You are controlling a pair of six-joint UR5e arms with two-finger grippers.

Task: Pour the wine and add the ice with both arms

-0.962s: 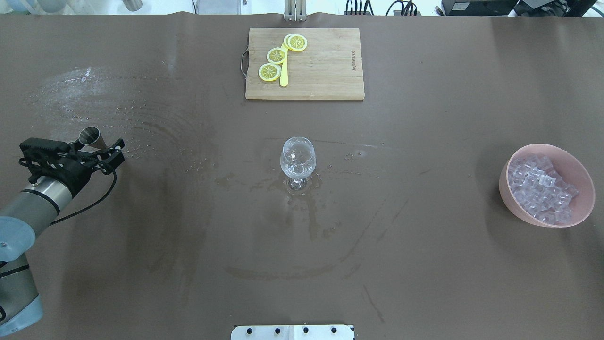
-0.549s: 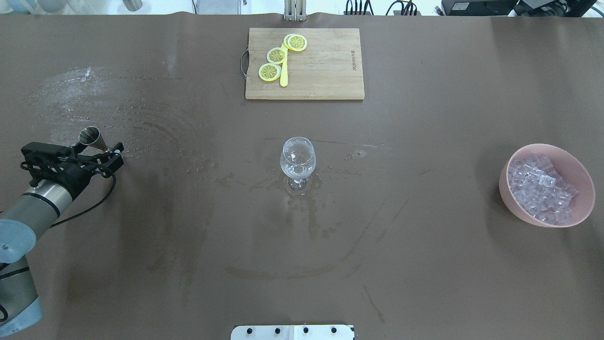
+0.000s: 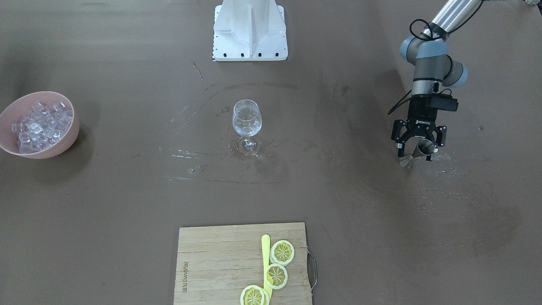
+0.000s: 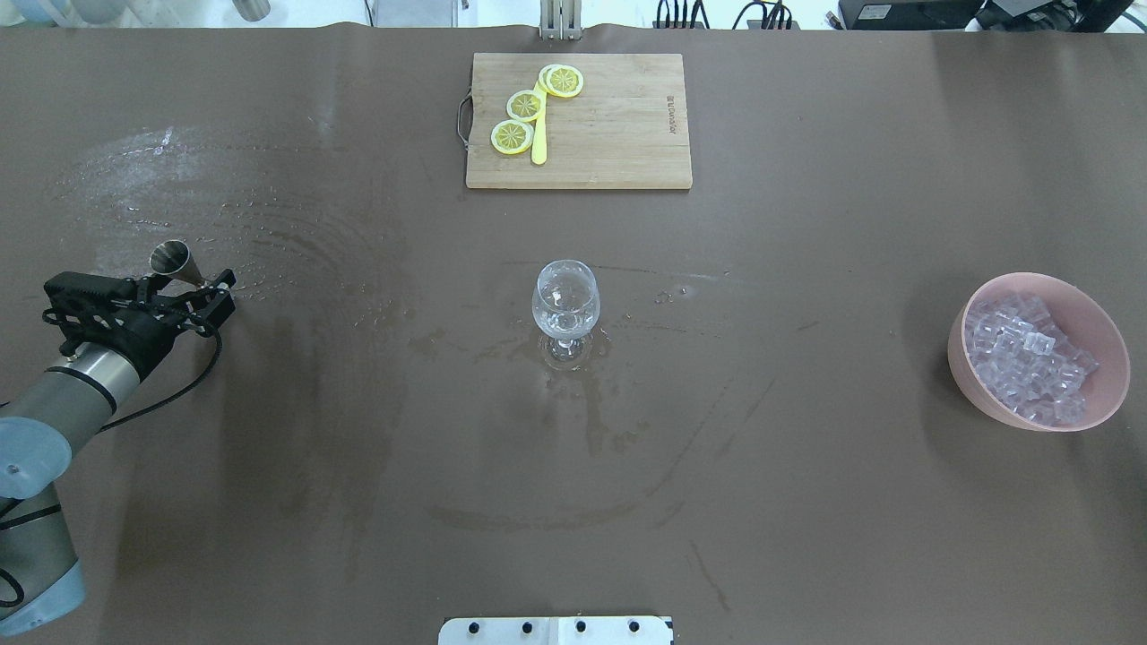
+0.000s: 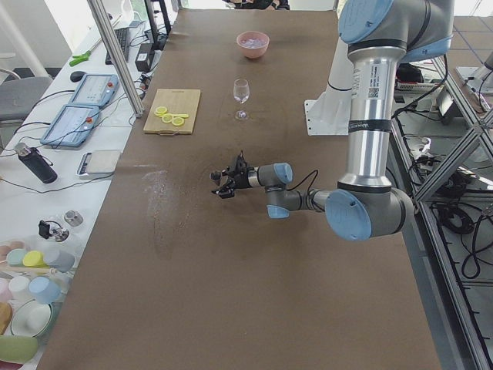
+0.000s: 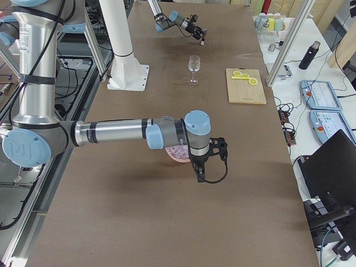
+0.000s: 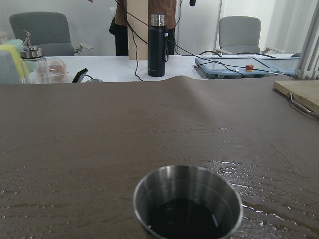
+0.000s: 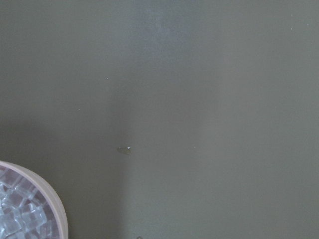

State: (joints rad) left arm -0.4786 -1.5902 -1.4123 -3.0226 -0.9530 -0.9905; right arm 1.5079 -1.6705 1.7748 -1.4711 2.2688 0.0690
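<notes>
Ice (image 4: 1026, 358) lies heaped in a pink bowl (image 4: 975, 392) at the right end of the surface (image 4: 806, 502), well apart from the wine glass (image 4: 566, 300) standing mid-surface. At the far left, the left pincer (image 3: 416, 156) has its jaws spread wide either side of a steel jigger (image 4: 170, 259) holding dark liquid. The right pincer (image 6: 199, 169) hangs beside the bowl; I cannot tell how far open it is.
</notes>
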